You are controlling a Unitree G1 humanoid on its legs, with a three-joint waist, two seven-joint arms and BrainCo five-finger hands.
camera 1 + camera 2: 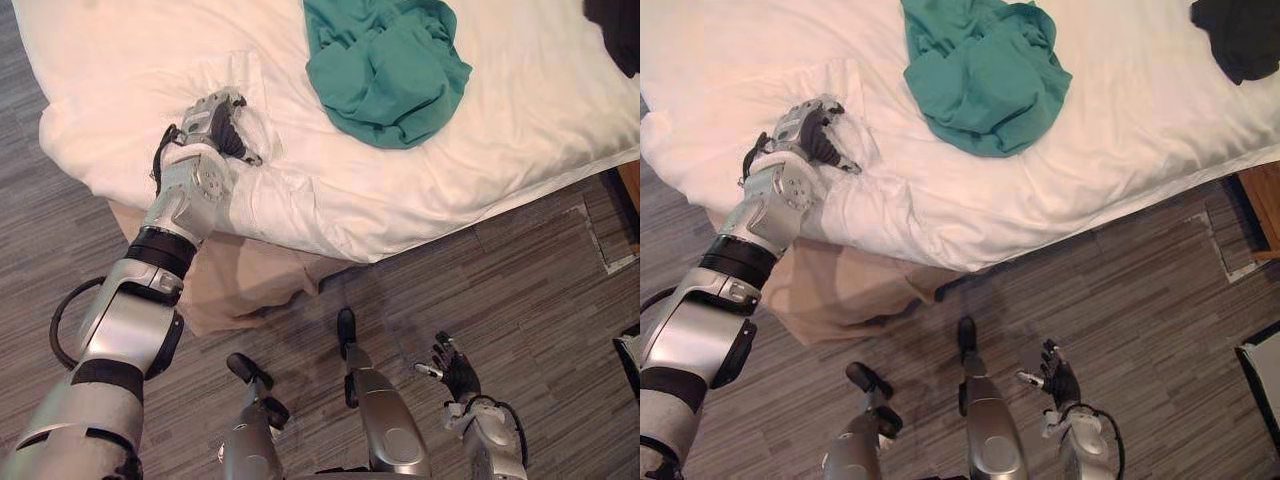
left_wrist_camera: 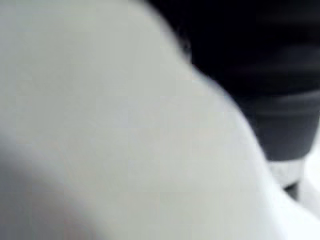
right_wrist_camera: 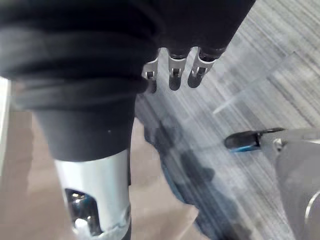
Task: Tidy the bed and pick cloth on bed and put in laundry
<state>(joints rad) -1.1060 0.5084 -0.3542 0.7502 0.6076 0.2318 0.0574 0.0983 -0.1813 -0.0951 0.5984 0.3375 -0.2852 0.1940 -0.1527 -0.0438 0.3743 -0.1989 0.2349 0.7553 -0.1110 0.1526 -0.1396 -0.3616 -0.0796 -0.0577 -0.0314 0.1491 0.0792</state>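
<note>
Here, left hand (image 1: 207, 130) clutching white sheet (image 1: 120, 80), green cloth (image 1: 385, 70) near

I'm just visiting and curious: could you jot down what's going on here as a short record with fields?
left hand: at the near edge of the white sheet, fingers curled into it
right hand: low over the floor, fingers relaxed, holding nothing
green cloth: crumpled on the sheet, apart from the left hand
dark cloth: farther right on the sheet, partly out of view
</note>
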